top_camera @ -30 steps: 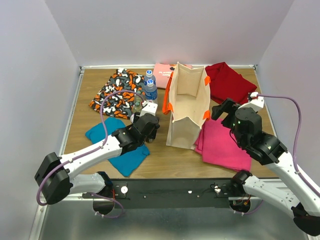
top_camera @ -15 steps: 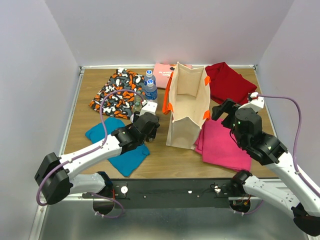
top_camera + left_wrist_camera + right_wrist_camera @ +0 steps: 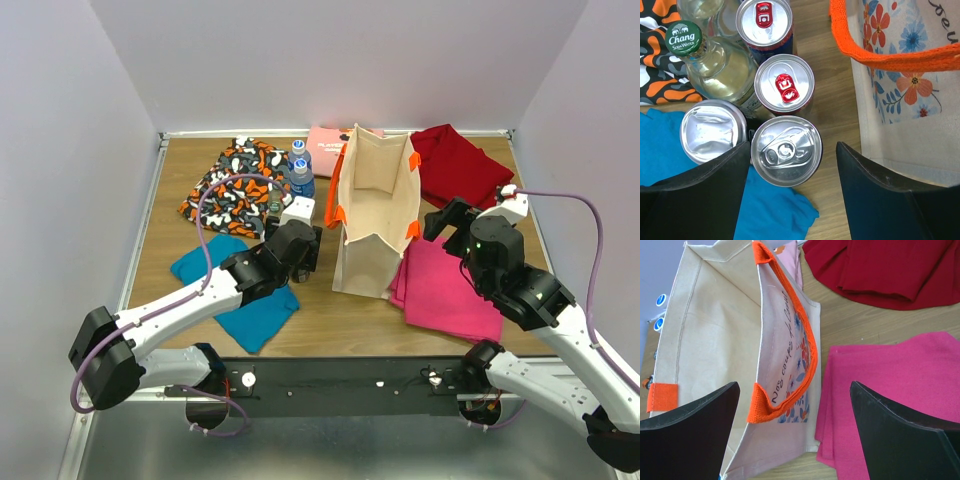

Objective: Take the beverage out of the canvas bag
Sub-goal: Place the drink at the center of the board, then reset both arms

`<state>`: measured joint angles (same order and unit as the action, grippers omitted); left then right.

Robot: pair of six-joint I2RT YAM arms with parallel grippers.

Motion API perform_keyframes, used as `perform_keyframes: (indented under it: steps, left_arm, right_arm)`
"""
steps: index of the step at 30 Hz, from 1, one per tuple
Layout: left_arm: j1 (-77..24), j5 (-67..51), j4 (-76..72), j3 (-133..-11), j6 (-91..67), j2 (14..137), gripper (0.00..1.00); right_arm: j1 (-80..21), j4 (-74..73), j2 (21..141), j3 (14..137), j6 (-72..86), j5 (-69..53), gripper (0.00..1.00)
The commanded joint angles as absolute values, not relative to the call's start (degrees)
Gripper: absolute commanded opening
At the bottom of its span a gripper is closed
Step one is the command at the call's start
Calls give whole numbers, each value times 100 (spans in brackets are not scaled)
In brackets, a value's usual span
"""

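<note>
Pale walls close in a wooden table strewn with folded cloths. Since a second ago the left gripper has shifted a little toward the far side, while the right arm and the canvas bag sit where they were.

Its black fingers now stand apart on either side of the beverage can, with a clear gap on the bag side, so nothing is held. That can stands upright on the table, just left of the bag, with its silver pull-tab lid facing up. It sits at the near end of a tight cluster: two red-tabbed cans, a dented silver can and a clear glass bottle with a green cap.

The bag stands upright at the table's middle with its mouth open upward and its long axis running near to far. It is boxy, made of stiff beige weave, with knitted orange handles and a floral print with script on its side.

The right gripper hangs wide open and empty over the bag's right wall and the pink cloth.
</note>
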<state>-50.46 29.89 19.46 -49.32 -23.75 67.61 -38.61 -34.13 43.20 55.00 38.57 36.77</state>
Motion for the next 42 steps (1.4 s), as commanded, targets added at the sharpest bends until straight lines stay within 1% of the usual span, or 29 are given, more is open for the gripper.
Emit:
perform_keyframes:
  steps: [1,11,16,17,20,28,29,32,34,35,37,38,42]
  left_arm:
    - [-4983,2979,1828,-5124,-2321,6636,77]
    - [-4931,2988,1942,-5176,-2294,6583,77]
    - [-4861,2866,1969,-5282,-2163,6592,80]
    - [-4843,2752,1969,-5326,-2127,6592,83]
    - [-4650,2453,1969,-5449,-2013,6583,86]
    - [-4114,1838,2092,-5888,-1661,6513,86]
    - [-4044,1793,2092,-5958,-1626,6504,87]
    - [-3859,1522,2101,-6107,-1521,6513,90]
    - [-3780,1363,2153,-6248,-1477,6591,90]
    - [-3744,1240,2188,-6432,-1477,6627,94]
    - [-3639,1064,2285,-6591,-1450,6697,96]
    - [-3613,907,2303,-6714,-1433,6715,99]
    - [-3437,695,2425,-6960,-1371,6776,99]
  right_arm:
    - [-3841,-3568,4280,5502,3929,3876,100]
    - [-3841,-3551,4219,5423,3955,3894,100]
    - [-3832,-3568,4210,5423,3981,3885,100]
    - [-3841,-3568,4193,5423,3964,3867,100]
    - [-3841,-3516,4114,5423,3789,3788,100]
    - [-3841,-3489,3885,5458,3534,3832,100]
    - [-3841,-3498,3893,5475,3498,3823,100]
    - [-3841,-3542,4043,5607,3376,3710,100]
    - [-3841,-3603,4235,5721,3322,3709,100]
    - [-3841,-3586,4289,5765,3287,3700,100]
    - [-3841,-3516,4359,5836,3060,3665,100]
    - [-3841,-3498,4455,5879,3024,3709,100]
    - [-3841,-3603,4684,6169,2813,3832,100]
